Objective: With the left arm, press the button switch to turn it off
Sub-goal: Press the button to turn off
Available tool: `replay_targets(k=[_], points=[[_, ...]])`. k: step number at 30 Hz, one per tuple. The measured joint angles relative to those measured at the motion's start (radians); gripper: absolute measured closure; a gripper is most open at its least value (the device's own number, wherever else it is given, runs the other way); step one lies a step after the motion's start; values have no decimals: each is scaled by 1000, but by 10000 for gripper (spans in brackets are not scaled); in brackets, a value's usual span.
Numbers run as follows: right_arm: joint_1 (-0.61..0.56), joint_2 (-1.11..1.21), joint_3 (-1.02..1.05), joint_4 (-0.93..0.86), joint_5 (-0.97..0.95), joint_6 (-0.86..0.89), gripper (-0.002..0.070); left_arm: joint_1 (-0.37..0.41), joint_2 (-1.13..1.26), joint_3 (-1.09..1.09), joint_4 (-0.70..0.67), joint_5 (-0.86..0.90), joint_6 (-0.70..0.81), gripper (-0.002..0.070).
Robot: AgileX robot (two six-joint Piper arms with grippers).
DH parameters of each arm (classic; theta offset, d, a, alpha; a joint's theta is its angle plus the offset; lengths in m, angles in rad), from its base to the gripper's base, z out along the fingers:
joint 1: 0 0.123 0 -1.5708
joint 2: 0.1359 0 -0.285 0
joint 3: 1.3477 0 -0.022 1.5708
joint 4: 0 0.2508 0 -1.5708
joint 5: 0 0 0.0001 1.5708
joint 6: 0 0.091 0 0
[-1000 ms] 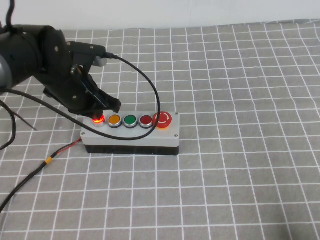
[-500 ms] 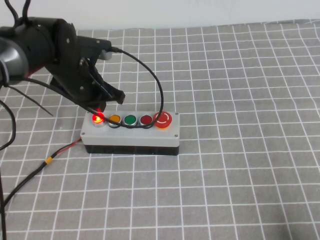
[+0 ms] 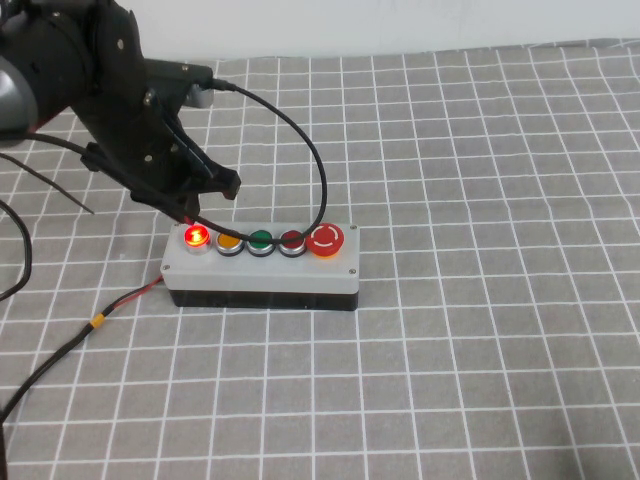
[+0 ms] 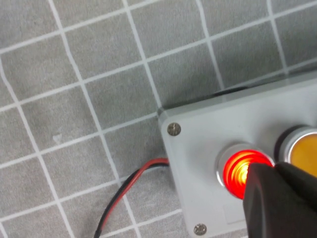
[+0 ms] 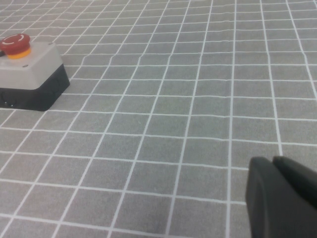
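The button switch [image 3: 196,236] glows bright red at the left end of the row on the grey box [image 3: 260,270]. My left gripper [image 3: 192,212] hangs just above and behind it, fingers shut, apart from the button as far as the high view shows. In the left wrist view the shut black tip [image 4: 271,167] overlaps the edge of the lit button [image 4: 237,171] on the box lid [image 4: 198,148]. My right gripper [image 5: 273,161] is shut and empty, low over the mat, out of the high view.
Yellow [image 3: 229,240], green [image 3: 260,240] and dark red [image 3: 291,239] buttons and a large red mushroom button [image 3: 326,240] fill the row. My arm's black cable [image 3: 310,160] loops over them. A red-black wire [image 3: 110,310] runs from the box to the front left. Checked grey cloth lies all around.
My left gripper has hardly moved and still hangs just above the red button. The button glows in all three frames. The box has not moved.
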Motion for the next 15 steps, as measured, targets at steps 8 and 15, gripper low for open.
replay_targets(k=[8,15], points=[[0,0,0,0,0,0,692,0,43,0,3,10,-4,678],[0,0,0,0,0,0,692,0,45,0,4,10,-5,678]])
